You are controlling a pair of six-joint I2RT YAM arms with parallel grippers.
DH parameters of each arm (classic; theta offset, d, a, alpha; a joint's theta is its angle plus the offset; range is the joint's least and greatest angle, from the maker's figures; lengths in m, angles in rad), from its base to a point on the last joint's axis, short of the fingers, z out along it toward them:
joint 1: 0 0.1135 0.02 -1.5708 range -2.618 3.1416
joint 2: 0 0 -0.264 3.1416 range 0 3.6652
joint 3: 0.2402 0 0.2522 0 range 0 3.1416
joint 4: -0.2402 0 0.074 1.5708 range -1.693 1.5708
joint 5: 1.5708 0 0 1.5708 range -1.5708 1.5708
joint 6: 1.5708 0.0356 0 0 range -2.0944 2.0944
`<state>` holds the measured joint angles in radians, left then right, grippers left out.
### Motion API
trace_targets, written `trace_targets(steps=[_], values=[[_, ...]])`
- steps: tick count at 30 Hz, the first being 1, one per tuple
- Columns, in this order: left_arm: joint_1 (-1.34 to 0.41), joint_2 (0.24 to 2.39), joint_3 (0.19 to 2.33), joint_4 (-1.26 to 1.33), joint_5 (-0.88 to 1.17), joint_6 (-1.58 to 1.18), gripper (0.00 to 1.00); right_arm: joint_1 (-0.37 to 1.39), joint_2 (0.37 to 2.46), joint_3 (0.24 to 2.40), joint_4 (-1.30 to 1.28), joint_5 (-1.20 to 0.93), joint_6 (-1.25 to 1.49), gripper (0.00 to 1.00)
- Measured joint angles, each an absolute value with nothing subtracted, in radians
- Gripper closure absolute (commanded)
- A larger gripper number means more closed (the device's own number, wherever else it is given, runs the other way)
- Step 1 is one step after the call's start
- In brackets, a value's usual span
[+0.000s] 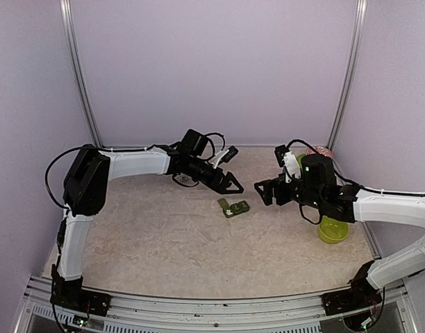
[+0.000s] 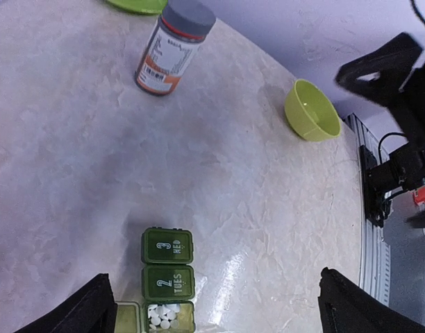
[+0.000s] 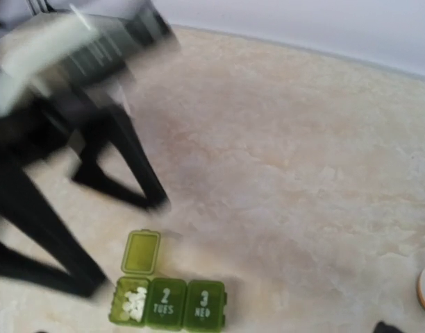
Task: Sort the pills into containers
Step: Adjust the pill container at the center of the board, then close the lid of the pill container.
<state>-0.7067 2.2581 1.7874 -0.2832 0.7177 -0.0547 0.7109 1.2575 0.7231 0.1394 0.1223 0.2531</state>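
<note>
Three green compartments form the pill organizer (image 1: 233,207), which lies on the marbled table (image 1: 164,236) between the two grippers. From the top view it is only a small green strip. The left wrist view reads the closed lids as 2 TUES and 3 WED and shows white pills (image 2: 164,317) heaped in the open end compartment. The right wrist view adds the flipped-back lid (image 3: 141,251) lying flat beside that compartment.

The left gripper (image 1: 230,184) hovers just behind the organizer. Its own camera shows its fingers (image 2: 84,312) spread wide at both lower corners, with nothing between them. The right gripper (image 1: 268,191) hangs just to the organizer's right. Its wrist view barely catches its fingers, but the top view shows them parted and empty.

Only the left wrist view shows the pill bottle (image 2: 174,48) whole: it stands upright, grey-capped and well apart from the organizer. The right wrist view catches just an orange sliver of it at the frame edge. The green bowl (image 2: 311,109) sits near the table's right edge, half under the right arm in the top view.
</note>
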Motion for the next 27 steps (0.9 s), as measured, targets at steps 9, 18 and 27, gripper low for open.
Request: trace_targets(steps=[9,18,27], values=[[-0.682,1.964,1.471,-0.061,0.640,-0.127,0.01,0.670,1.443,0.809,0.120,-0.011,0.274,0.00],[-0.644,1.989,1.282,0.083,0.611,-0.223,0.01,0.646,1.660,0.942,0.112,-0.097,0.282,0.01],[-0.636,2.025,1.240,0.259,0.601,-0.337,0.01,0.601,1.782,0.957,0.149,-0.136,0.287,0.09]])
